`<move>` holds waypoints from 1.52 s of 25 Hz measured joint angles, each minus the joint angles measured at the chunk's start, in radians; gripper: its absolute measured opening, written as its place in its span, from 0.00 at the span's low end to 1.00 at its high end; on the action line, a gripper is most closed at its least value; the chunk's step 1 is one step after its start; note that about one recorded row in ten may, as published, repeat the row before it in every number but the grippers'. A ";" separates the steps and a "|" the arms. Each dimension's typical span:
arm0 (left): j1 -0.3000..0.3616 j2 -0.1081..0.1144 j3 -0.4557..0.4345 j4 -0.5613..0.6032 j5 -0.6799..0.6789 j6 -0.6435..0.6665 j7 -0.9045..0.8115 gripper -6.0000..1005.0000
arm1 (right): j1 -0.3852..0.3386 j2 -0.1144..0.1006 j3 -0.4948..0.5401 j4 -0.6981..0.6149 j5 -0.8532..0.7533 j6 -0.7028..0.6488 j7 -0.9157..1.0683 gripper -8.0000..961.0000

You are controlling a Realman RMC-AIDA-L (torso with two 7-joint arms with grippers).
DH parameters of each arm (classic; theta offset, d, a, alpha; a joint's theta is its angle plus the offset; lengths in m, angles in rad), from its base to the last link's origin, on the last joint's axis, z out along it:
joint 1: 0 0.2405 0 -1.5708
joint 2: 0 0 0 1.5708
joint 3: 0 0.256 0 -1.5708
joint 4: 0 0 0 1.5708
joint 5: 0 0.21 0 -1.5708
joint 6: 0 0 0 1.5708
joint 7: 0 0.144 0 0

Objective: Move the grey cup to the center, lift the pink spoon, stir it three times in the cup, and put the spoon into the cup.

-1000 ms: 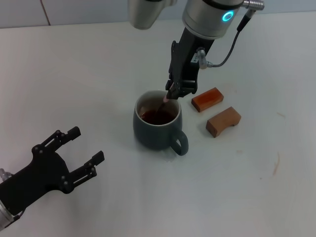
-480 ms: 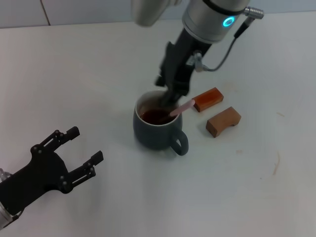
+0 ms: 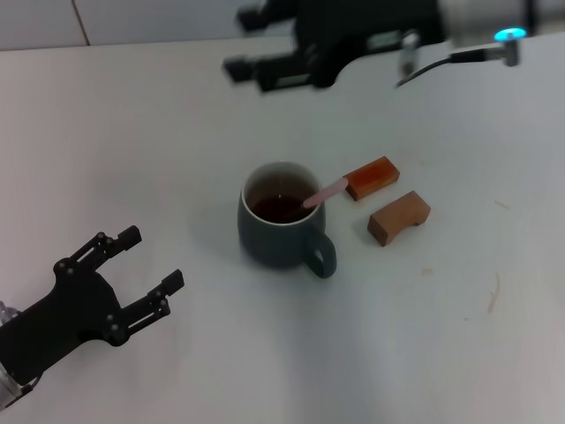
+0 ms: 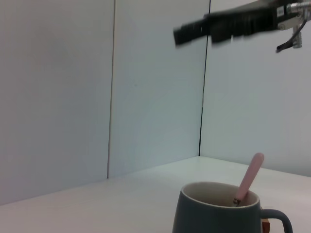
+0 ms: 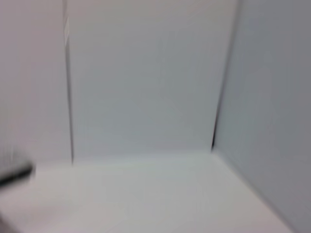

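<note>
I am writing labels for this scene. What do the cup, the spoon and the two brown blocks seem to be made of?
The grey cup looks like glazed ceramic: thick wall, smooth dark outside, pale inside. The pink spoon resting in it shows a matte pink handle, probably plastic or coated. The two brown blocks look like wood, warm brown and dull.

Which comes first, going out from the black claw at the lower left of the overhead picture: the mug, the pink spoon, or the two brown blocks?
Measured from the left gripper in the head view:
1. The mug, mid-table, is nearest.
2. The pink spoon, leaning on the mug's rim on its far right side.
3. The two brown blocks, one farther back and one nearer the front, lie right of the mug, too close to call.
</note>
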 joint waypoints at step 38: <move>0.002 0.000 0.009 0.005 0.008 0.023 0.000 0.82 | -0.318 -0.026 0.236 0.890 0.208 -0.025 -0.944 0.81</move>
